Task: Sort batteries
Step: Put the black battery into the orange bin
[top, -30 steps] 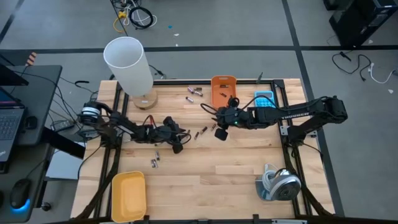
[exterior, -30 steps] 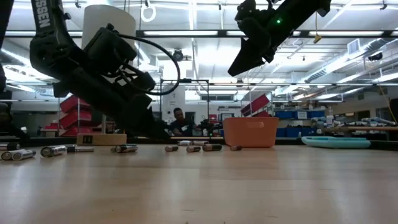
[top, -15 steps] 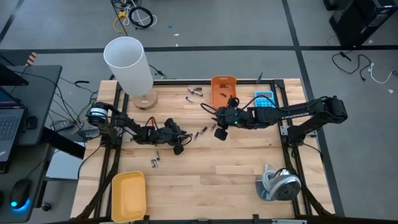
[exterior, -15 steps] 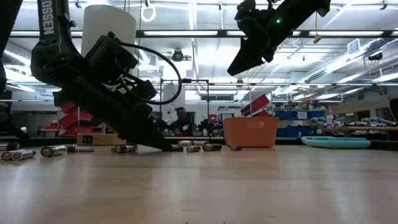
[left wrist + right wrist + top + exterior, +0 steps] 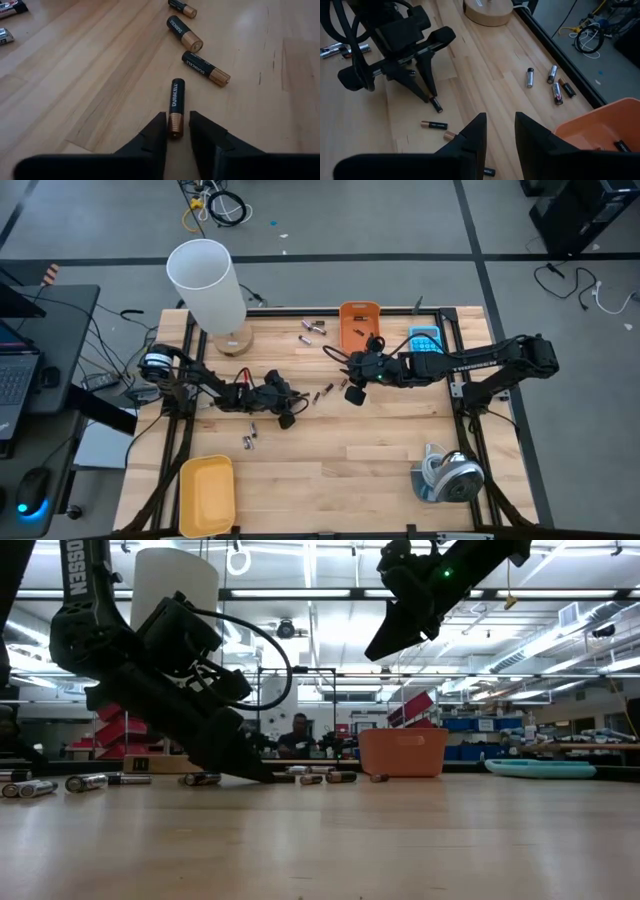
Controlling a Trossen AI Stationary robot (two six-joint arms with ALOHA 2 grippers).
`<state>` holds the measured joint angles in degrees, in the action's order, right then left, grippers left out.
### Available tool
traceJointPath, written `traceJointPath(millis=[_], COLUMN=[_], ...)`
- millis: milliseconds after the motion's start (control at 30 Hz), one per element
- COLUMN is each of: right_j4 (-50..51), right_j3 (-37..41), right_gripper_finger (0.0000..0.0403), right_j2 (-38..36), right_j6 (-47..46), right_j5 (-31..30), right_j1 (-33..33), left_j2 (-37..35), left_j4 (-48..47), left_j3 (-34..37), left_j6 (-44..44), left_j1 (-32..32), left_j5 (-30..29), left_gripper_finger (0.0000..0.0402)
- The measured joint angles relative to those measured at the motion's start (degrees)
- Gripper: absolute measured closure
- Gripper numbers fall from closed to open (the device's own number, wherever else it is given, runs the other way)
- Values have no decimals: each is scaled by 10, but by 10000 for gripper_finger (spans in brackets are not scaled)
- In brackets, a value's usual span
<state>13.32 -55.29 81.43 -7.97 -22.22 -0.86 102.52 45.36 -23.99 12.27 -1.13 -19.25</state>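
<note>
The sorting looks barely begun. Most of the batteries lie loose on the counter [image 5: 380, 470]: a small cluster near the far edge [image 5: 311, 327] beside the orange bin [image 5: 359, 325], a few black-and-copper cells at the middle [image 5: 322, 393], a pair toward the near left [image 5: 248, 438], and some silvery ones at the left side [image 5: 85, 781] in the low view. The orange bin holds at least one dark cell [image 5: 621, 145], seen from the right wrist; what else lies in it cannot be told. The yellow tray [image 5: 207, 495] at the near left corner appears to hold nothing.

The left tool [image 5: 177, 131] is down at the counter surface near the middle, its fingers drawn in narrowly on either side of the copper end of one black-and-copper cell [image 5: 176, 107]. The cell lies flat on the wood, not lifted; whether the fingers already press it cannot be told. Three more cells of the same kind [image 5: 205, 68] lie just beyond it.

The right tool [image 5: 499, 131] hangs above the counter between the middle and the orange bin, fingers partly apart with nothing between them.

By my judgement nearly all the work remains: this cell must be raised and carried to its container, then the scattered ones taken one at a time.
</note>
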Motion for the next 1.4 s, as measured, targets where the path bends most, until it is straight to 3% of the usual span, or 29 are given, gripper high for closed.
traceJointPath(millis=[233,467,800,1167,1400], right_j4=[0,0,-13,-52,-81], right_j3=[0,0,0,0,0], right_gripper_finger=[315,315,315,312,298], right_j2=[0,0,0,0,0], right_j6=[0,1,36,75,85], right_j5=[0,9,30,78,84], right_j1=[0,0,16,37,45], left_j2=[0,0,-1,-2,-2], left_j4=[0,18,118,330,359], left_j3=[0,2,2,1,-26], left_j6=[-6,-31,-65,-146,-194], left_j1=[0,0,-1,-1,-1], left_j5=[-4,-2,2,79,98], left_gripper_finger=[389,388,389,389,389])
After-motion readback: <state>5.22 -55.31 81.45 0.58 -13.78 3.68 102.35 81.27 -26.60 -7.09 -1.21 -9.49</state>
